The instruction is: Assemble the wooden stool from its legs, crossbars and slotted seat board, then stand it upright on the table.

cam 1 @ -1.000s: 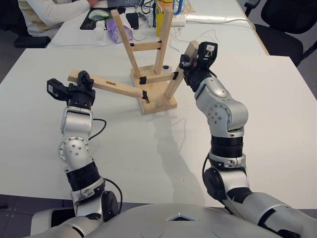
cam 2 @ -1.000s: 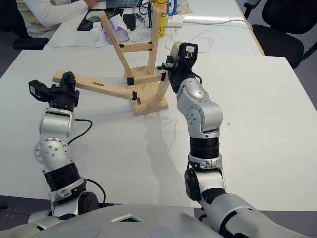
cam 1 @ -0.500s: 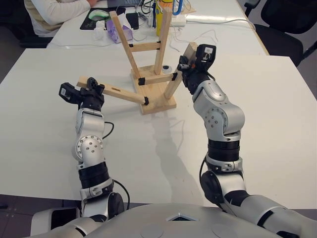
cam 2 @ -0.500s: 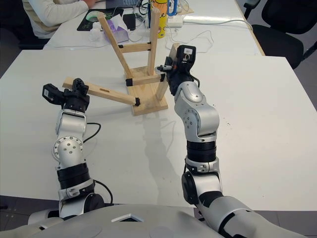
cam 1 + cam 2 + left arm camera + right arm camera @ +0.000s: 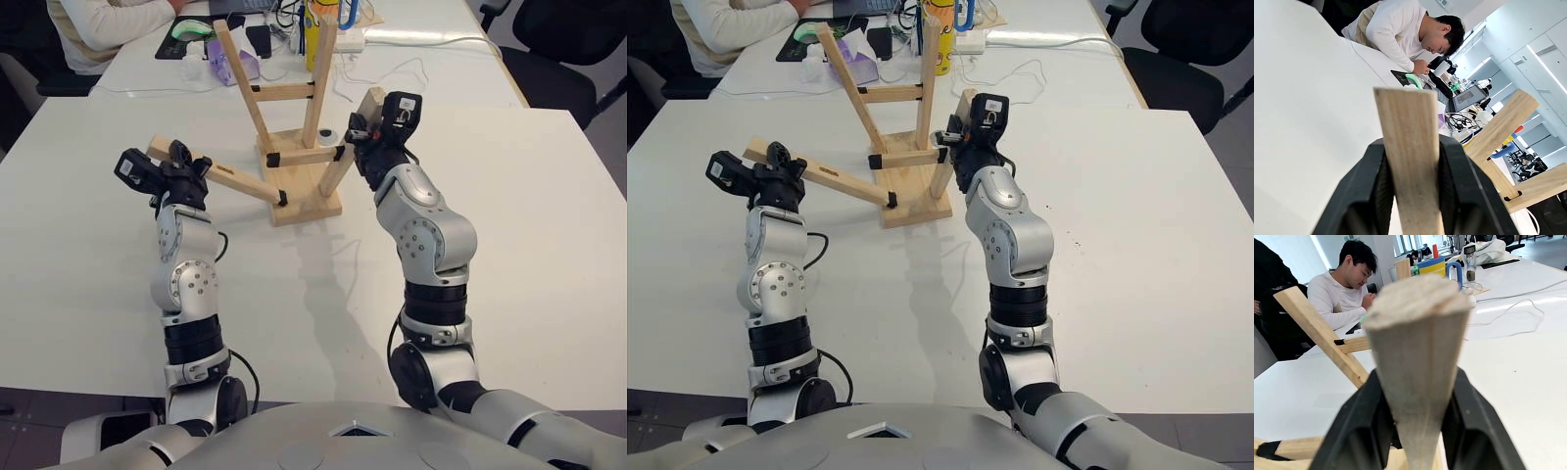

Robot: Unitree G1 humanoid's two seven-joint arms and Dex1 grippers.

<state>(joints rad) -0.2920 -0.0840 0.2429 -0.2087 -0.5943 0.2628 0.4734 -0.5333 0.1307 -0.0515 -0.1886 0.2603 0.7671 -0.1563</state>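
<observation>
Bracing upturned stool [image 5: 299, 201] w/ right gripper [image 5: 364, 127] clamped on right leg [image 5: 341, 166], left gripper [image 5: 182, 163] clamped on splayed leg [image 5: 240, 182], prob. to seat it.

There are four wooden legs [image 5: 250, 83], two visible crossbars [image 5: 289, 91] and one seat board [image 5: 312, 204]. Two grippers show, the left gripper [image 5: 181, 159] and the right gripper [image 5: 362, 125], and two white tables [image 5: 549, 215].
</observation>
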